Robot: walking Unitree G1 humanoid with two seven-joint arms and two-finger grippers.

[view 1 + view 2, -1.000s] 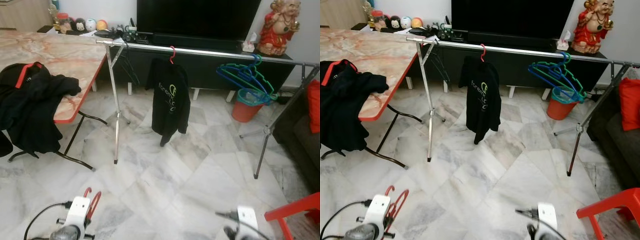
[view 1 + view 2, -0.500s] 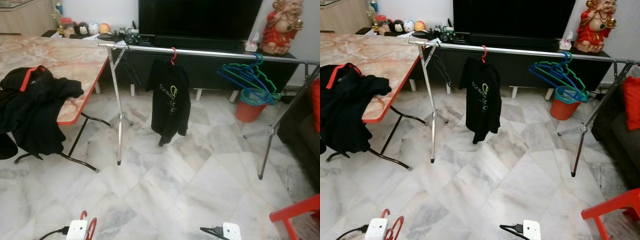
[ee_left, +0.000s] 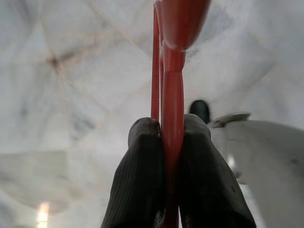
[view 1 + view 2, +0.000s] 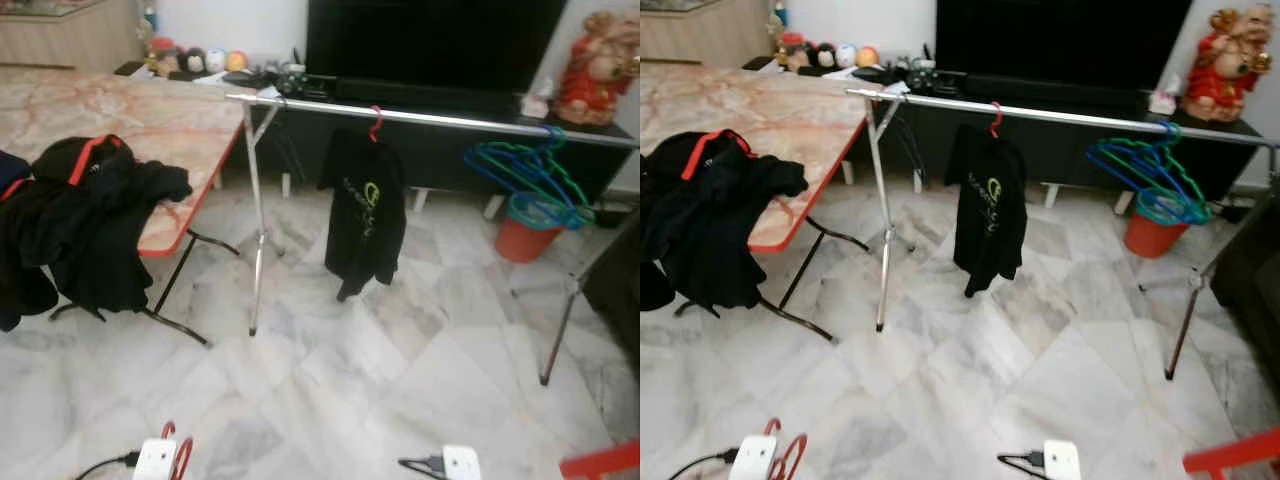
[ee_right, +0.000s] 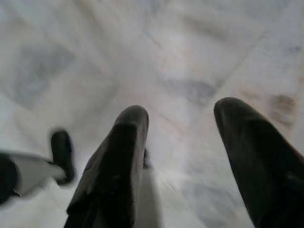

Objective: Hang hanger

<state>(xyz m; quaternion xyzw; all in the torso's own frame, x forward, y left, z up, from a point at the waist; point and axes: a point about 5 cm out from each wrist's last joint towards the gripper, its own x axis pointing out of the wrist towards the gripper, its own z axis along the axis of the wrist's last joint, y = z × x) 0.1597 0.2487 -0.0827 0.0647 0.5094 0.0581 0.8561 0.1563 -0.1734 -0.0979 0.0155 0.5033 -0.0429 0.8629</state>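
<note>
Marble floor (image 4: 420, 400) carried a steel garment rail (image 4: 440, 118) with one black jacket (image 4: 365, 212) and green-blue hangers (image 4: 525, 172) above an orange bin (image 4: 525, 238), contents unseen. Left gripper (image 3: 172, 130) hung low, clamped on a red hanger (image 3: 172, 90); right gripper (image 5: 183, 128) was spread apart over floor

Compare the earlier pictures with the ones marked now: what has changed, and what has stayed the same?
The camera has shifted, so the whole room sits further right in the picture, blurred; the things themselves did not move. The left pincer stays shut on the red hanger, low over the floor. The right pincer stays open. The black shirt stays on the rail.
</note>
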